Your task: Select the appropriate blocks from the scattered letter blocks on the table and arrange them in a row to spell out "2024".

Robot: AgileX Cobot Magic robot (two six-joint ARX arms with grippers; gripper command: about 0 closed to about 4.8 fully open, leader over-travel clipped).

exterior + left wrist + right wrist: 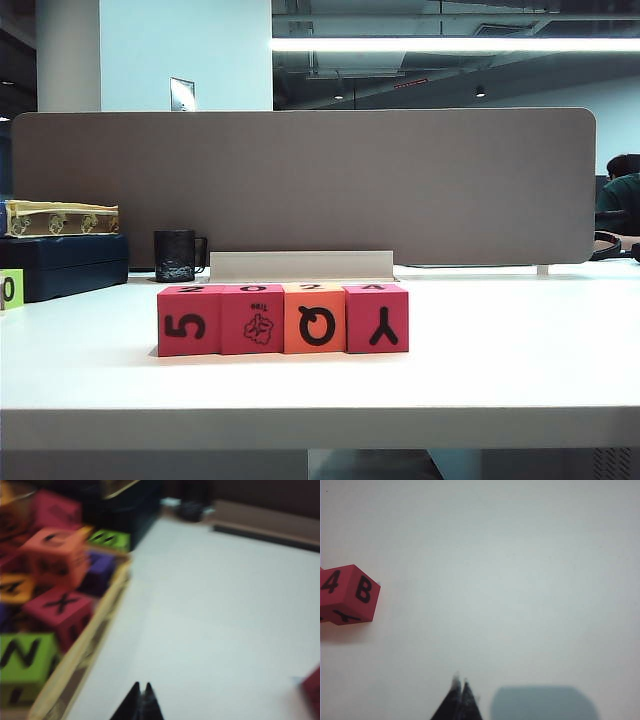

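Our four blocks (pixel 282 318) sit touching in a row; left gripper (pixel 141 687) and right gripper (pixel 460 682) hang with jaws together, empty, so we seem finished.

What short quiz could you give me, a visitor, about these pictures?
1. How many foam cubes stand in the row on the white table?
2. True or false: the orange foam cube sits at one end of the row.
3. Left gripper and right gripper: open or shut?

Key: 1. Four, side by side. 2. False; it is third from the left in the exterior view, and pink-red cubes hold both ends. 3. Both shut, holding nothing.
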